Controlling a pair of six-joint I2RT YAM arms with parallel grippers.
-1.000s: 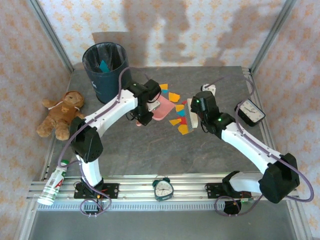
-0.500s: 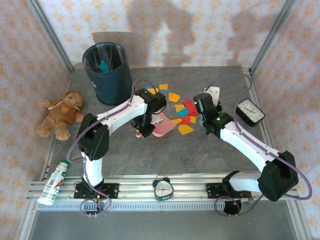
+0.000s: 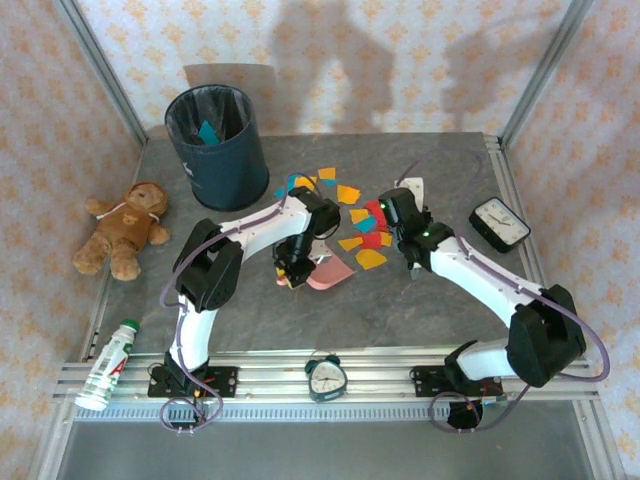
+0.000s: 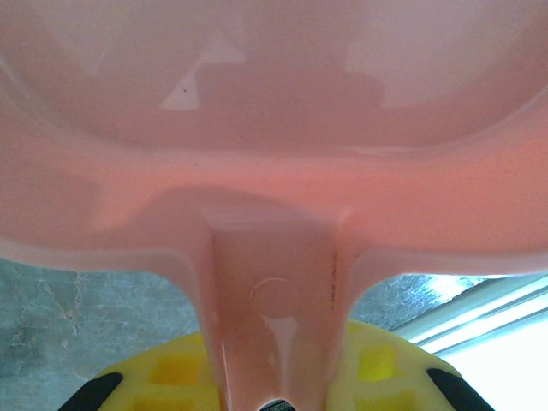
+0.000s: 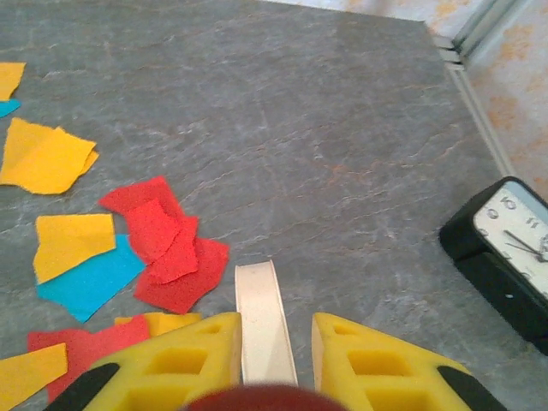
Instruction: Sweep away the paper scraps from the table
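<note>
The paper scraps (image 3: pixel 365 226), red, yellow-orange and teal, lie bunched mid-table between my two grippers; the right wrist view shows red ones (image 5: pixel 167 248), yellow ones (image 5: pixel 47 156) and a teal one (image 5: pixel 86 284). My left gripper (image 3: pixel 292 268) is shut on the handle (image 4: pixel 272 317) of a pink dustpan (image 3: pixel 331 273), whose pan (image 4: pixel 274 128) rests just near-left of the scraps. My right gripper (image 3: pixel 396 216) is shut on a white brush handle (image 5: pixel 262 315) at the right edge of the scraps; the white piece behind it is the gripper's own camera mount.
On the grey table (image 3: pixel 450 160), a dark bin (image 3: pixel 213 146) stands at the back left with a teal scrap inside. A teddy bear (image 3: pixel 125 228) lies left, a black clock (image 3: pixel 498 224) right. A bottle (image 3: pixel 108 365) and a small alarm clock (image 3: pixel 326 376) sit on the front rail.
The left gripper has drawn the dustpan nearer and slightly right. The right gripper with the brush has shifted down a little, and the scraps lie much as before.
</note>
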